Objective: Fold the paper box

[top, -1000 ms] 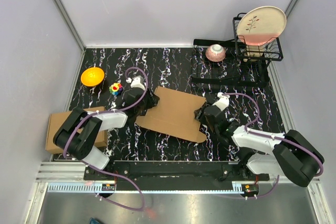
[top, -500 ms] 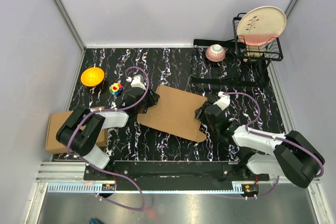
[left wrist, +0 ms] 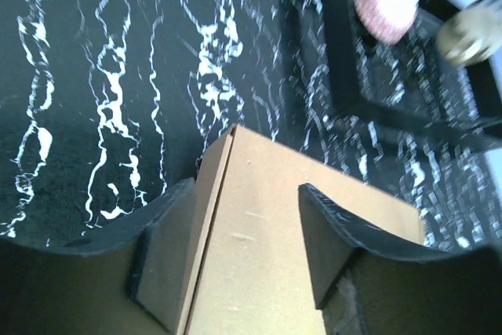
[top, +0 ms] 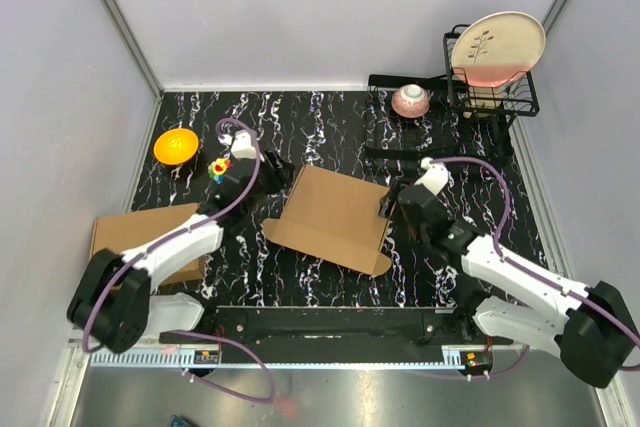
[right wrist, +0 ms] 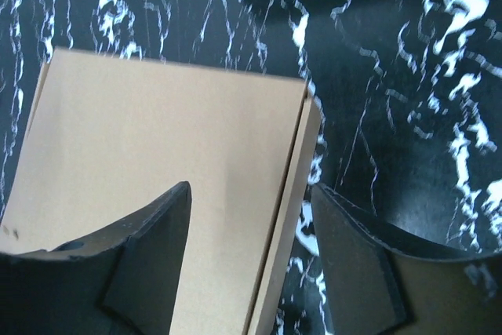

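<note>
The paper box point(top: 335, 217) lies mid-table, a plain brown cardboard sheet with a narrow side strip turned up along its left and right edges. My left gripper point(top: 272, 177) hangs open at the box's left edge. In the left wrist view the paper box point(left wrist: 267, 225) runs between its open fingers point(left wrist: 166, 253), which stand apart from the card. My right gripper point(top: 393, 205) is open at the box's right edge. In the right wrist view the box point(right wrist: 157, 139) has its right strip between the spread fingers point(right wrist: 357, 268), and nothing is gripped.
A second brown carton point(top: 120, 237) sits at the left front under the left arm. An orange bowl point(top: 176, 145) and a small colourful toy point(top: 219, 168) lie at the back left. At the back right are a pink bowl point(top: 411, 100), a black wire rack point(top: 495, 97) holding a plate point(top: 497, 47), and black frame bars point(top: 440, 155).
Both grippers have opened wider and drawn back and up from the box's side edges. The left elbow has swung out to the front left. The box's side strips now stand raised.
</note>
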{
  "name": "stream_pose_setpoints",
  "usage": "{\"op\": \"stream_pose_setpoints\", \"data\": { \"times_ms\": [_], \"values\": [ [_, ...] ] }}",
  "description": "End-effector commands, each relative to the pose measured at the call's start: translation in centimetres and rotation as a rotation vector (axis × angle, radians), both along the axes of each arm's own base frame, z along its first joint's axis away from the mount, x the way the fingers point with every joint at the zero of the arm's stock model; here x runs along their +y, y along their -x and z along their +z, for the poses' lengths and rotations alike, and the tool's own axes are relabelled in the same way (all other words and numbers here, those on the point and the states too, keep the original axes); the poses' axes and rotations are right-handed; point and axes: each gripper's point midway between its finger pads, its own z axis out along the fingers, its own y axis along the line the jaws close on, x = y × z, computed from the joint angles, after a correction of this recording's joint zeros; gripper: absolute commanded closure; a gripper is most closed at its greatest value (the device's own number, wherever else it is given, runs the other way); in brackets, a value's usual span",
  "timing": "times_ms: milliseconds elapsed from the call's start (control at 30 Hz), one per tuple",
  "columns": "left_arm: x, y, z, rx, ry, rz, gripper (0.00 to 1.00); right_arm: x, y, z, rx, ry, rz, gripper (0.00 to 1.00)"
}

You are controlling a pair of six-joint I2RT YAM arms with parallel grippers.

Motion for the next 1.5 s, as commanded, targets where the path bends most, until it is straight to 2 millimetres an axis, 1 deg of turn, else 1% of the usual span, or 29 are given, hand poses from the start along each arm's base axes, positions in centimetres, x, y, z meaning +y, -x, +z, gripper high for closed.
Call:
{"op": "stream_pose_setpoints", "data": {
  "times_ms": [0, 33, 67, 100, 133, 167, 200, 233, 267, 333, 367, 467, 500, 567, 667, 767, 800, 867, 900, 967, 1033, 1067, 1100, 1167, 1200, 1267, 1367, 1433, 1467],
  "values": [
    [2.2, 1.9, 3.7, -0.112, 0.044, 0.102, 0.44, -1.0, -3.8, 2.2, -0.037, 0.108, -0.026, 0.37],
    [1.3, 3.6, 2.7, -0.097, 0.042, 0.066, 0.47, -0.6, -4.3, 2.1, -0.027, 0.102, -0.008, 0.45],
    [0.9, 4.8, 3.9, -0.13, 0.071, 0.054, 0.52, -0.6, -5.0, 2.1, -0.026, 0.101, -0.007, 0.5],
    [0.9, 5.7, 3.5, -0.126, 0.061, 0.062, 0.55, -0.8, -6.4, 2.1, -0.03, 0.106, -0.021, 0.53],
    [-0.9, 8.0, 2.6, -0.109, 0.06, -0.005, 0.57, -0.5, -6.8, 1.9, -0.022, 0.101, -0.006, 0.58],
    [-1.5, 9.2, 3.0, -0.122, 0.075, -0.028, 0.59, -0.4, -7.4, 2.0, -0.022, 0.098, -0.001, 0.6],
    [-1.5, 10.1, 2.4, -0.111, 0.056, -0.023, 0.65, -0.3, -8.5, 1.7, -0.016, 0.109, -0.003, 0.6],
    [-3.2, 12.4, 1.7, -0.096, 0.064, -0.094, 0.68, 0.0, -8.9, 1.4, -0.007, 0.111, 0.012, 0.61],
    [-3.7, 13.5, 1.7, -0.097, 0.079, -0.117, 0.71, 0.3, -9.3, 1.3, -0.003, 0.116, 0.02, 0.62],
    [-4.5, 15.8, 0.0, -0.055, 0.083, -0.162, 0.78, 0.7, -10.3, 0.1, 0.021, 0.147, 0.036, 0.62],
    [-4.6, 16.4, -0.5, -0.042, 0.086, -0.172, 0.8, 0.9, -10.7, 0.0, 0.024, 0.153, 0.039, 0.62],
    [-4.3, 17.3, -3.5, 0.027, 0.066, -0.167, 0.84, 1.0, -11.4, -2.0, 0.054, 0.178, 0.042, 0.62],
    [-4.5, 17.5, -3.9, 0.038, 0.078, -0.173, 0.85, 1.0, -11.6, -3.1, 0.078, 0.195, 0.046, 0.62],
    [-4.3, 17.9, -5.9, 0.076, 0.057, -0.175, 0.87, 0.9, -11.5, -4.0, 0.098, 0.21, 0.044, 0.62],
    [-4.4, 18.0, -7.5, 0.111, 0.038, -0.166, 0.86, 0.4, -10.7, -5.8, 0.138, 0.22, 0.038, 0.62],
    [-4.4, 17.7, -8.4, 0.13, 0.017, -0.151, 0.84, 0.0, -9.5, -6.7, 0.162, 0.208, 0.04, 0.62],
    [-4.5, 17.7, -8.6, 0.139, 0.018, -0.153, 0.83, 0.0, -9.2, -6.5, 0.161, 0.192, 0.037, 0.62],
    [-4.2, 17.0, -9.0, 0.153, 0.008, -0.13, 0.82, -0.4, -7.7, -7.6, 0.195, 0.176, 0.036, 0.63],
    [-4.0, 16.9, -9.1, 0.158, 0.004, -0.122, 0.82, -0.5, -7.4, -7.2, 0.185, 0.162, 0.034, 0.63],
    [-3.2, 15.9, -9.1, 0.156, 0.003, -0.086, 0.81, -0.9, -6.0, -8.0, 0.207, 0.151, 0.041, 0.63],
    [-2.2, 14.8, -9.0, 0.153, -0.003, -0.046, 0.8, -1.0, -5.0, -7.7, 0.211, 0.123, 0.045, 0.64],
    [-1.9, 14.5, -8.9, 0.151, -0.004, -0.035, 0.8, -1.3, -4.1, -8.4, 0.23, 0.124, 0.047, 0.64],
    [-1.7, 14.2, -8.9, 0.154, -0.006, -0.028, 0.8, -1.4, -3.7, -8.0, 0.224, 0.101, 0.036, 0.64],
    [-0.6, 12.8, -8.6, 0.151, -0.009, 0.019, 0.79, -0.8, -2.6, -8.1, 0.223, 0.061, 0.059, 0.65],
    [0.1, 11.9, -8.3, 0.148, -0.004, 0.052, 0.79, -0.5, -2.3, -7.5, 0.217, 0.034, 0.054, 0.65],
    [0.7, 11.0, -8.1, 0.144, -0.017, 0.077, 0.78, 0.1, -1.6, -7.3, 0.222, 0.022, 0.067, 0.65],
    [2.5, 9.4, -7.9, 0.143, -0.042, 0.144, 0.75, 1.0, -0.4, -6.9, 0.22, 0.013, 0.093, 0.65],
    [4.2, 8.1, -7.3, 0.135, -0.045, 0.207, 0.75, 0.9, 0.0, -6.6, 0.22, 0.01, 0.092, 0.65],
    [4.7, 7.8, -7.1, 0.133, -0.045, 0.228, 0.74, 1.0, -0.1, -5.8, 0.201, -0.006, 0.091, 0.65]
  ]
}}
